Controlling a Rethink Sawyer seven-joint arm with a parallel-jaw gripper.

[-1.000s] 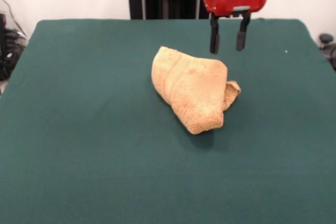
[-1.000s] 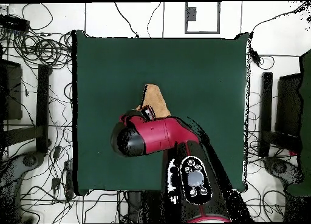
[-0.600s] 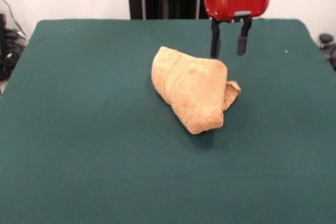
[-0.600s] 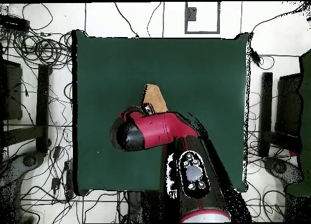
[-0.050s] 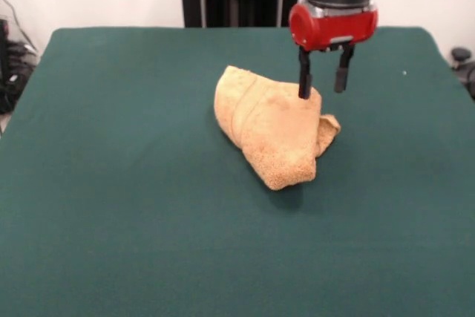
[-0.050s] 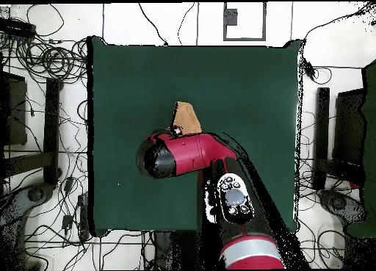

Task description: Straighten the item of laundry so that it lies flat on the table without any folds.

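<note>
Red wrist housing, black cylinder above, black two-fingered claw (image 5: 322, 84)

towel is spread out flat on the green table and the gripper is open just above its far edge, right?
Not flat. In the front view the towel lies folded over in a crumpled bundle on the green table, with layered edges showing. The rest holds: the gripper is open, its fingers apart just above the towel's far edge.

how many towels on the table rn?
1. The towel lies bunched and folded near the middle of the table, under the open pincer. Overhead, the arm hides most of it.
</note>
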